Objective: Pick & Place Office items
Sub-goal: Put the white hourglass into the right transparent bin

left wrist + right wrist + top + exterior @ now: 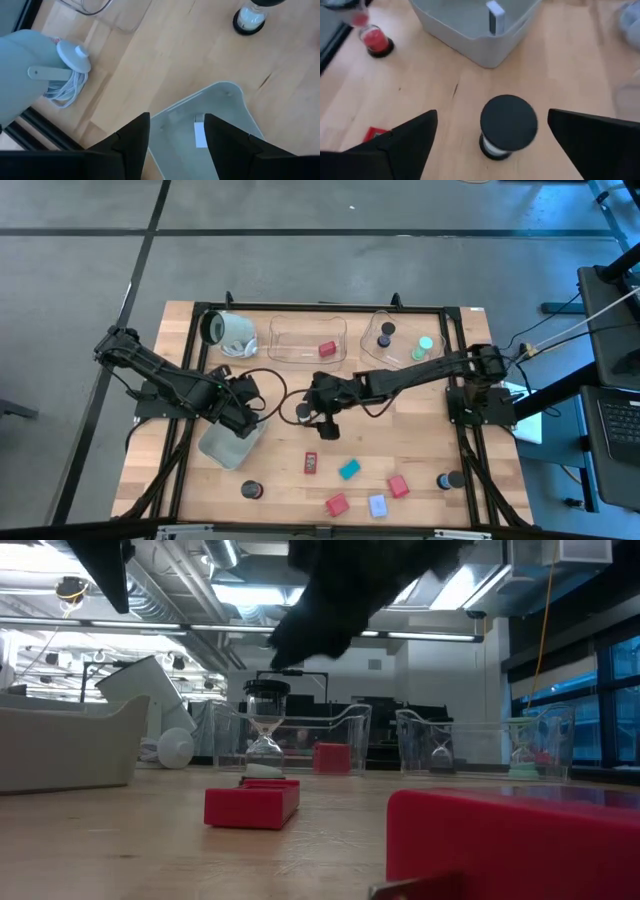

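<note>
Fingers of the right hand [490, 135] were spread wide above a black-capped sand timer [508, 125] standing mid-tabletop [420, 450], nothing being gripped. The left hand [175, 135] was held open, empty, over the grey-blue tray [235, 100] containing a white card [200, 134].

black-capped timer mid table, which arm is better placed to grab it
Right. The right claw hangs open directly over the black-capped timer, fingers on either side. The left claw is over the grey tray.
</note>
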{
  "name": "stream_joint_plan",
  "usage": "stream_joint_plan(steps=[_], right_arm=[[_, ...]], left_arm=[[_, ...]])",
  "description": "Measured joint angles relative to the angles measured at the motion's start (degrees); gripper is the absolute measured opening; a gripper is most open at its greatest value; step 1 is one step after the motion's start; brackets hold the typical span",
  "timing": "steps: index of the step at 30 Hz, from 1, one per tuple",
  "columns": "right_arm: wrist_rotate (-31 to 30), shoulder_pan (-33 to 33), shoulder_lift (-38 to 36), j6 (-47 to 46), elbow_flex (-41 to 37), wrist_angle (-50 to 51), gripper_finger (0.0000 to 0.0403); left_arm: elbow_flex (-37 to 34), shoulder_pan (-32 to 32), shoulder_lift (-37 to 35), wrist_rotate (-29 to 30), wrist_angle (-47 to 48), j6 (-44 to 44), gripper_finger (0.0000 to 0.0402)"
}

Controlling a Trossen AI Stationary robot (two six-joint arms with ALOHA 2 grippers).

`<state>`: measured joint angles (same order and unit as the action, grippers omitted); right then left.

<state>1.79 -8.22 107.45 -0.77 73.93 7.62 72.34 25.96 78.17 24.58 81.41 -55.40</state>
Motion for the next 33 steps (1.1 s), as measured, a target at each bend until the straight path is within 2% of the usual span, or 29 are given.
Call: stream_joint_plan(steps=[8, 12, 17, 28, 33], right_arm=[[0.17, 0.35, 4.76, -0.1, -0.03, -7.51, 0.0377], [0.07, 0.63, 4.94, -0.11, -0.07, -7.46, 0.0375], [-4.16, 0.7, 4.93, -0.09, -0.07, -7.6, 0.0374], [-3.92, 0.8, 6.72, -2.03, -0.08, -7.65, 0.0373], [-5.45, 0.8, 6.88, -2.42, -0.04, -7.62, 0.0358]], left_arm=[[0.0, 0.0, 0.0, 0.0, 1.21, -0.6, 0.0184], [0.0, 0.0, 0.0, -0.07, 1.29, -0.9, 0.0184], [0.0, 0.0, 0.0, -0.07, 1.31, -0.9, 0.0184], [0.0, 0.26, 0.0, -0.15, 1.47, -1.03, 0.0184], [0.0, 0.26, 0.0, -0.15, 1.46, -1.01, 0.0184]])
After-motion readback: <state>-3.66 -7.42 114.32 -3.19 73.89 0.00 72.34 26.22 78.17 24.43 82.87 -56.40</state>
